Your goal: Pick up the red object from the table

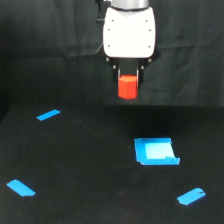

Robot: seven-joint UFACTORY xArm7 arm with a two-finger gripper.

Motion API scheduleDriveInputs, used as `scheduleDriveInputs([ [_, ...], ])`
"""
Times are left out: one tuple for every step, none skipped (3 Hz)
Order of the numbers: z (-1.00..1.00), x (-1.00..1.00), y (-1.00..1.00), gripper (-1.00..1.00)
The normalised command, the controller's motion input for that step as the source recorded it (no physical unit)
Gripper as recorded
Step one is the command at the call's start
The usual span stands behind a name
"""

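Single exterior view; the gripper (128, 75) hangs from the white arm housing (128, 32) near the top centre, well above the table (90, 165); its dark fingers (118, 75) sit on either side of the red object (128, 87), pinching it near its top; the block hangs clear in the air against the black curtain (45, 50), not touching the table; judged: the pick looks essentially done, object lifted.

On the table: a light patch edged with blue tape (155, 151) lies flat below and slightly toward the exterior view's right of the gripper; three blue tape strips, one at upper left (48, 115), one at lower left (21, 188), one at lower right (191, 196), all well apart from the held block.

Risks from here, as judgement: the fingers appear to cover only the upper part of the block, most of it hangs below the tips, so the hold may be shallow; a quick move or jerk could let it slide out; a rounded body would give little contact and it could twist between the fingers; if dropped it would fall near or onto the blue-edged patch and could bounce or roll off; contact detail is too blurred to confirm how firm the hold is.
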Motion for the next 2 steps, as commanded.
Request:
scheduleDriveInputs([
  [0.17,-0.04,0.00,-0.95],
  [0.11,-0.04,-0.01,-0.94],
])
